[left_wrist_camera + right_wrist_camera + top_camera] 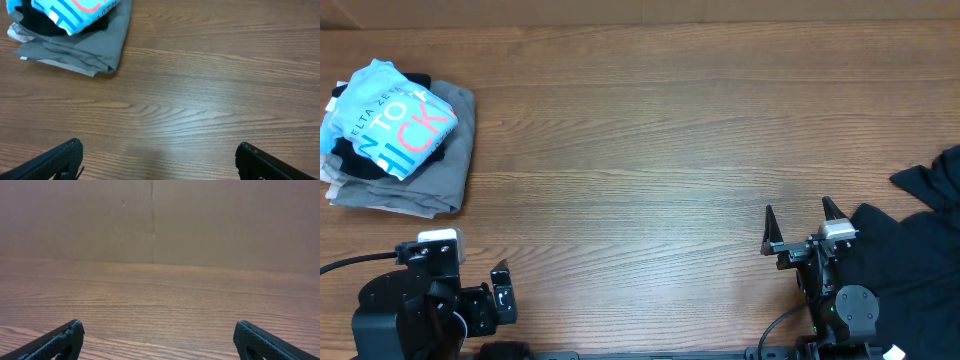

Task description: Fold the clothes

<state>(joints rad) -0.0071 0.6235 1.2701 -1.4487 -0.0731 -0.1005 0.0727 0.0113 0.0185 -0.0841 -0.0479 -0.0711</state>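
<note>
Clothes lie in two spots on the bench point(640, 150): a loose black garment point(910, 250) spreads just beside the right pincer point(798, 208), on its right. The pile point(445, 170), with a sky-blue T-shirt point(390, 120) on top of black and grey pieces, rests at the far left, well ahead of the left pincer point(159, 145). Both pincers stand spread wide, holding and touching nothing.

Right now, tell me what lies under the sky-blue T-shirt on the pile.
Under the sky-blue T-shirt a black garment shows, and below that a folded grey garment. A white piece between them peeks out at the left edge.
</note>
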